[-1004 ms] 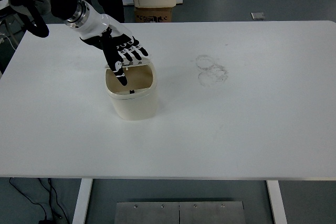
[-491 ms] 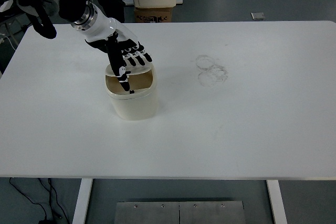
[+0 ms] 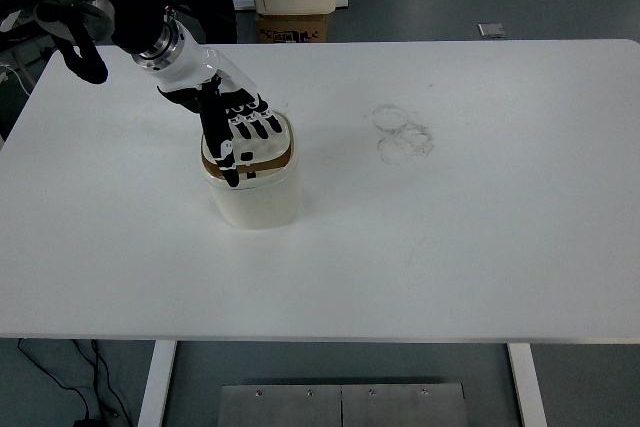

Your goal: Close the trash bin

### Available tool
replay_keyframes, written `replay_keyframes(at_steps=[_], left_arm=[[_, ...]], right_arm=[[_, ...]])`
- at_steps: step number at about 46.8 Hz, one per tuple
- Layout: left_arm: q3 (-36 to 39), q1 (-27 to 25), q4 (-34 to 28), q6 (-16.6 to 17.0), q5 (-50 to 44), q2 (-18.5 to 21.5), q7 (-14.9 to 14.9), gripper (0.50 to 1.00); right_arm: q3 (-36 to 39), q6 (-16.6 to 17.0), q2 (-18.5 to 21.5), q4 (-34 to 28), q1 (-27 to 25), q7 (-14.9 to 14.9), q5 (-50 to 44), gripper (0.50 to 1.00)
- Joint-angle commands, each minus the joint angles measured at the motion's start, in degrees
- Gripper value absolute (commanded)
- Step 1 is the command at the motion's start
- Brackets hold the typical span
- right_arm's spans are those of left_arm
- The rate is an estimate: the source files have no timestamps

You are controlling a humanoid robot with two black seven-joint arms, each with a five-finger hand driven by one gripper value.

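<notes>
White table (image 3: pixel 480 247), cream trash bin (image 3: pixel 258 197), grey smudges (image 3: pixel 402 133)

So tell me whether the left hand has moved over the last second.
Yes: the left hand has come down and nearer over the trash bin, pressing its lid.

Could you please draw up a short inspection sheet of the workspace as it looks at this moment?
Surface: white table, with faint grey ring smudges right of centre.
Job's things: cream trash bin upright, its lid lowered, a dark gap along the rim.
Clutter: nothing seen.
Grippers: left hand flat on the lid, fingers extended; right hand not in view.
Cables: black cables at the left arm; more by the floor, bottom left.
Surroundings: cardboard box behind the table; grey floor.
</notes>
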Motion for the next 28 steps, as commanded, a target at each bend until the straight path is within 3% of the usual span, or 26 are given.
replay_keyframes(at_steps=[1, 28], left_arm=[[0.0, 0.2, 0.0, 0.0, 0.0, -0.1, 0.0, 1.0], [0.1, 2.0, -0.4, 0.0, 0.0, -0.3, 0.0, 1.0]], right_arm=[[0.0, 0.0, 0.0, 0.0, 0.0, 0.0, 0.0, 0.991], [0.0, 0.0, 0.0, 0.0, 0.0, 0.0, 0.0, 0.991]])
